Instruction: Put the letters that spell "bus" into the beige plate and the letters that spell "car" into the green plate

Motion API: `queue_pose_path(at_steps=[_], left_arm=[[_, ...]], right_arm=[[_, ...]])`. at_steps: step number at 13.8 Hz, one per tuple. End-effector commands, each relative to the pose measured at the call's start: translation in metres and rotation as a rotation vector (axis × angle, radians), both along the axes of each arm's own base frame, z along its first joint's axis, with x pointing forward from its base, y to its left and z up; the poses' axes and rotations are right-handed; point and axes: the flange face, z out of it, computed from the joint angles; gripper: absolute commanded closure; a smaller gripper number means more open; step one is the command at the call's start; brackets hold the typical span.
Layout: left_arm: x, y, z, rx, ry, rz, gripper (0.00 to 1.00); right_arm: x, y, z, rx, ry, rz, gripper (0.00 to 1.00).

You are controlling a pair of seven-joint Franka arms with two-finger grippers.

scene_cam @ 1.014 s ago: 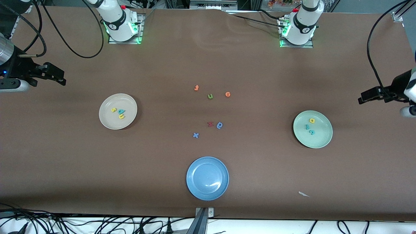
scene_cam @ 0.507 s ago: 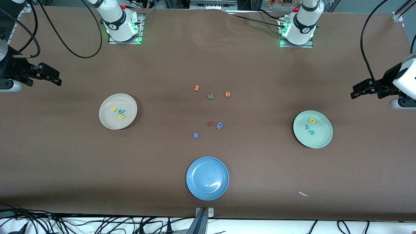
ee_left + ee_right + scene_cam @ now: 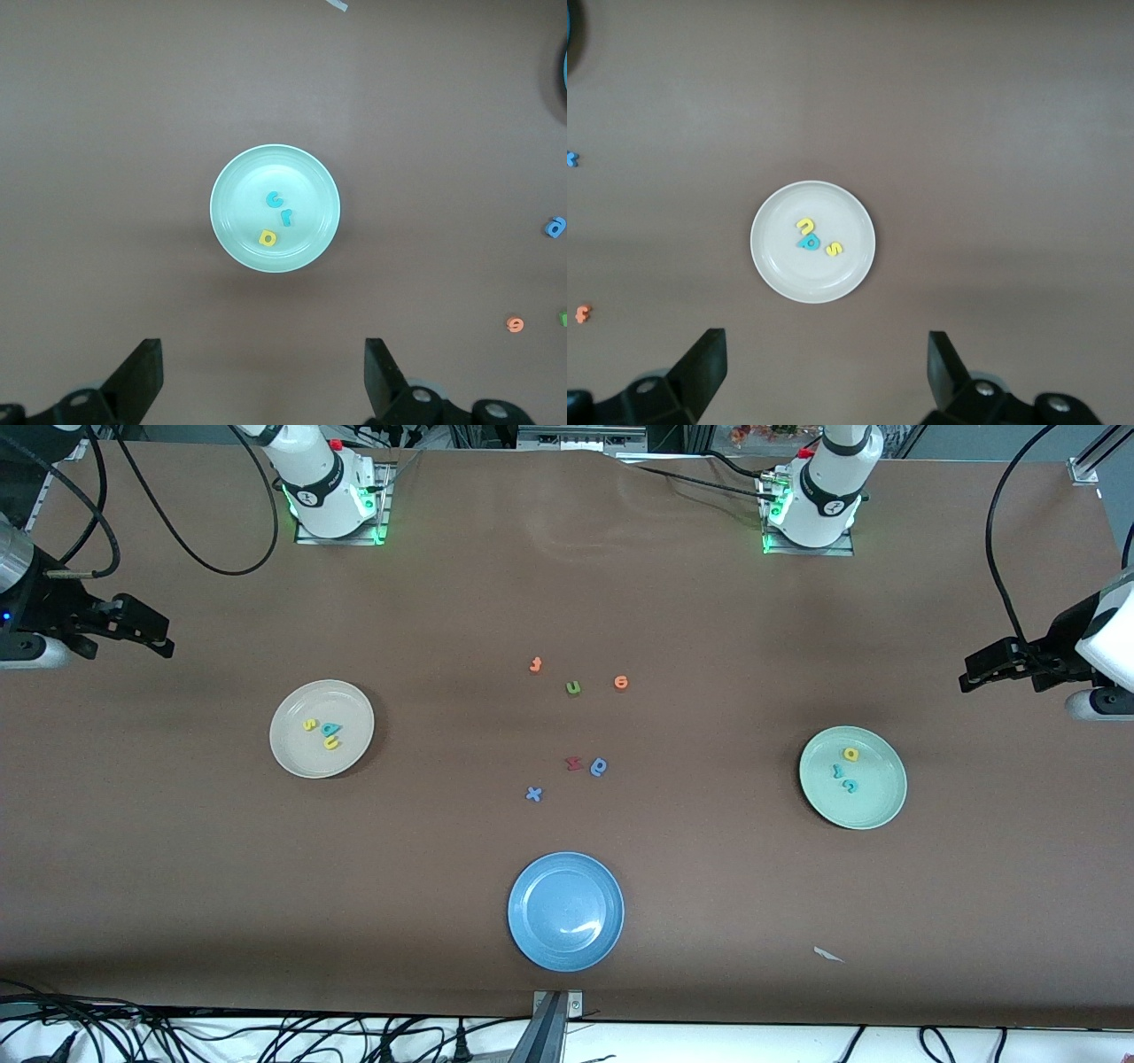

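Note:
The beige plate (image 3: 297,748) lies toward the right arm's end of the table and holds a yellow "s" (image 3: 308,724), a teal "b" (image 3: 330,729) and a yellow "u" (image 3: 331,741). The green plate (image 3: 877,797) lies toward the left arm's end and holds a yellow "a" (image 3: 850,754), a teal "r" (image 3: 837,771) and a teal "c" (image 3: 850,785). My right gripper (image 3: 164,640) hangs open and empty over bare table beside the beige plate (image 3: 780,257). My left gripper (image 3: 973,675) hangs open and empty over bare table beside the green plate (image 3: 239,204).
A blue plate (image 3: 565,911) sits empty near the front camera. Loose letters lie mid-table: two orange ones (image 3: 535,664) (image 3: 621,682), a green "u" (image 3: 573,687), a red one (image 3: 574,763), a blue rounded one (image 3: 599,766) and a blue "x" (image 3: 533,794). A white scrap (image 3: 828,954) lies nearby.
The left gripper has shifted a little toward the table's middle and up the view. The right gripper has wandered slightly at its end. Plates and letters have stayed put.

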Motion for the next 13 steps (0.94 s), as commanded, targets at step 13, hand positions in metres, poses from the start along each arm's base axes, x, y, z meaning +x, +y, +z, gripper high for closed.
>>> queue_pose_path(at_steps=[13], left_arm=[[-0.0084,0.0009,0.0011,0.03,0.016,-0.029,0.0]], right_arm=[[-0.0117,-0.0108,0.0003,0.03,0.016,-0.008,0.0]])
